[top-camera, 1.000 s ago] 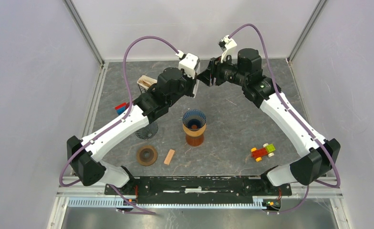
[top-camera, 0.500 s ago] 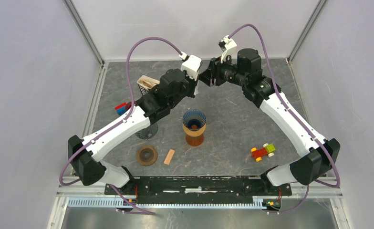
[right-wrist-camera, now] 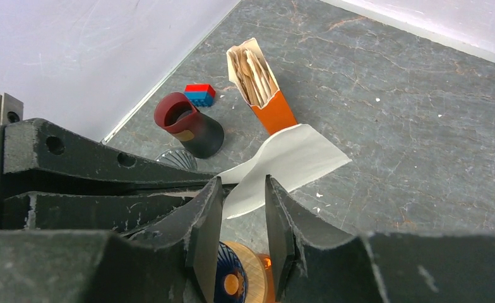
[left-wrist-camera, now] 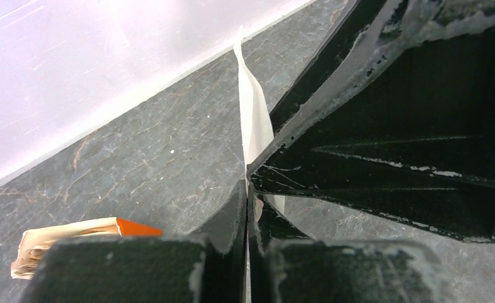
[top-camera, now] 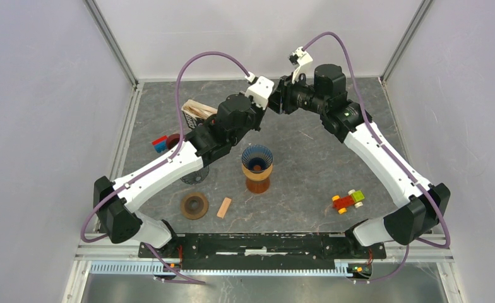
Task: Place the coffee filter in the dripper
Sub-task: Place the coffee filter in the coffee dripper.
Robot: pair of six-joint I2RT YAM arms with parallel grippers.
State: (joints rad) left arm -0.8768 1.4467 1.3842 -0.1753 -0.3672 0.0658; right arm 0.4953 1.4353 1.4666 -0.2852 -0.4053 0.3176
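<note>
The coffee filter (right-wrist-camera: pixel 283 158) is held aloft beyond the dripper (top-camera: pixel 257 158), pinched in the clenched left gripper (left-wrist-camera: pixel 246 189). The right gripper (right-wrist-camera: pixel 244 189) is parted astride its edge, not gripping. Probably one ply alone should be caught, so the cone is spread.

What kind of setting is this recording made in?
Probably a lab test cell, not a kitchen: plain walls box in a grey table, with a toy car and a dripper on it.
</note>
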